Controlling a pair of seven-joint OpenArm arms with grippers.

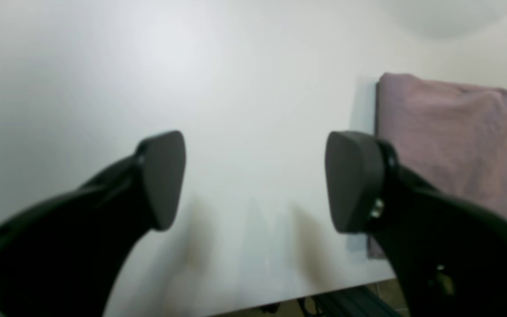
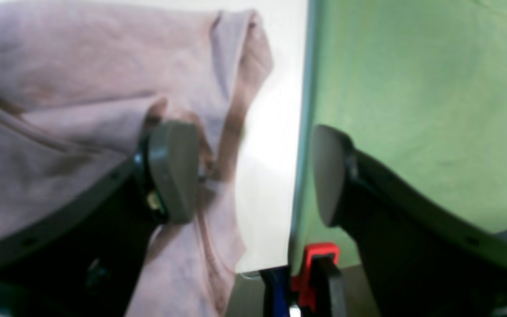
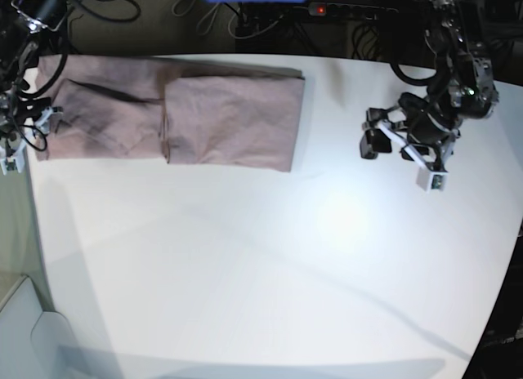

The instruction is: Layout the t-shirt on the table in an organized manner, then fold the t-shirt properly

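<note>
- T-shirt [image 3: 172, 108] lies on the table [image 3: 261, 273] along the far edge, reaching from the far-left corner toward the middle of that edge.
- It's a long folded band; the right part is a neat doubled rectangle with a straight right edge, the left part is flatter with creases.
- My left gripper [image 1: 253, 180] has its jaws wide apart, nothing between them, only bare white table under the gap.
- In the left wrist view, the shirt's straight folded edge sits just beside my right-hand pad [image 1: 352, 180]; can't tell if it touches the cloth.
- In the base view, my left gripper [image 3: 392, 142] is over the far-right part of the table, apart from the shirt's right edge.
- My right gripper [image 2: 253, 176] is also spread wide, holding nothing.
- One right pad [image 2: 172, 169] is over the pink cloth near a seam fold; the other is past the table's left edge, over a green surface [image 2: 420, 110].
- Cloth hangs a bit over the table's far edge there, blurry.
- A red clamp [image 2: 317, 268] shows below the table edge.
- In the base view, my right arm [image 3: 16, 126] is only partly in frame at the left edge, by the shirt's left end.
</note>
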